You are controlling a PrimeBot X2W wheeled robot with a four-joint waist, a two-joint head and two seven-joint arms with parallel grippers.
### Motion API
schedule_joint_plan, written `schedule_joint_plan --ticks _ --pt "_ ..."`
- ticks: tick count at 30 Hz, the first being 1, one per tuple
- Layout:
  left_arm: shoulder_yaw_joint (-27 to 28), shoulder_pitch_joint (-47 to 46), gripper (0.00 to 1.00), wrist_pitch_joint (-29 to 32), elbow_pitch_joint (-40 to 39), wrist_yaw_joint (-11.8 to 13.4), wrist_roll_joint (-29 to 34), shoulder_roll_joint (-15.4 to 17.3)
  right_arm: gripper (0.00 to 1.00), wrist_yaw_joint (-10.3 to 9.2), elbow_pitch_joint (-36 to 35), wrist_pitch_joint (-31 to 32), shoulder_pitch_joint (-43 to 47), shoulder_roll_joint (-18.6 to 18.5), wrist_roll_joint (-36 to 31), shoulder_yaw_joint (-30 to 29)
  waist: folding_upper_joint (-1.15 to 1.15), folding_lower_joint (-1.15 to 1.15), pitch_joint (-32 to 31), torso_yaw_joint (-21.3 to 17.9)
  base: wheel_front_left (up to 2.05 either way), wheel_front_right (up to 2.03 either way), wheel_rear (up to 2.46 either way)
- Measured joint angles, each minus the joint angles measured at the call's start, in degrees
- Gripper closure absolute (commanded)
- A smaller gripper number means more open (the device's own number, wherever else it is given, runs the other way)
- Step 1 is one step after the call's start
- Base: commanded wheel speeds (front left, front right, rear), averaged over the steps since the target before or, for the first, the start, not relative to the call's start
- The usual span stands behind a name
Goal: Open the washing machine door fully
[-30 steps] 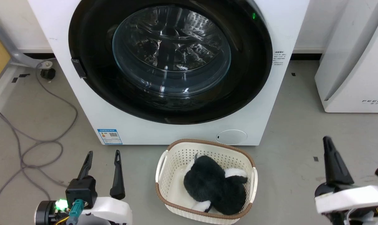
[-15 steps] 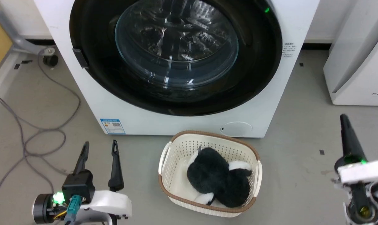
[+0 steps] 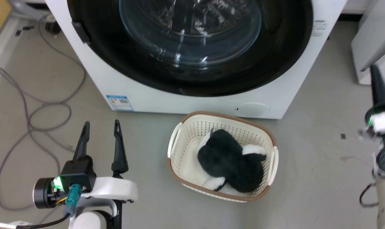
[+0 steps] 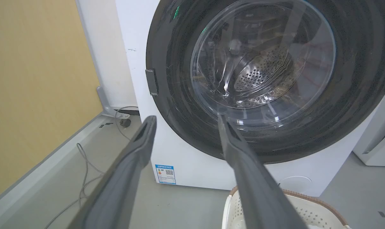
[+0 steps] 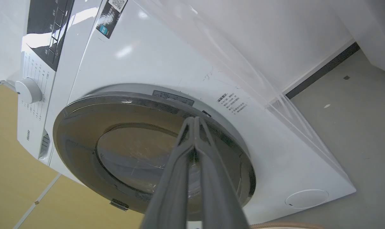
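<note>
Your head camera has dipped and closed in over the last second, so the washing machine [image 3: 179, 101] now looms larger. That shift is the camera's, not the machine's. The real move is your right gripper [image 3: 375, 71]: it has moved forward from beside the basket [image 3: 224, 115] to the level of the machine's lower right corner, still apart from it. In the right wrist view its fingers are pressed together with nothing between them, and they point at the rim of the washing machine door [image 3: 189, 38]. The left gripper [image 3: 101, 123] has held its place over the floor at the lower left, fingers spread wide and holding nothing. The door is already slightly ajar, standing off the machine's front; you appear to be in the approach, and you will probably need to find its handle edge first. The cream perforated basket, just in front of the machine, holds one black-and-white plush toy [image 3: 230, 162]. Through the glass you see the perforated steel drum [image 4: 259, 73]; reflections hide whether anything lies inside.
</note>
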Motion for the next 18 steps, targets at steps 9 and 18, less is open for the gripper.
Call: schedule_joint_plan --ticks 9,18 --pt "-0.43 -2.35 0.0 -1.12 -0.86 1.21 -0.89 -0.01 1.0 0.0 5.91 2.53 -11.76 -4.31 3.32 1.77 0.0 0.0 4.34 1.92 0.0 0.0 0.0" --pt "-1.37 -4.13 0.0 -2.03 -1.4 2.72 -1.55 -0.01 1.0 0.0 14.05 4.28 -22.7 -8.53 4.9 4.98 0.0 0.0 8.21 3.72 0.0 0.0 0.0"
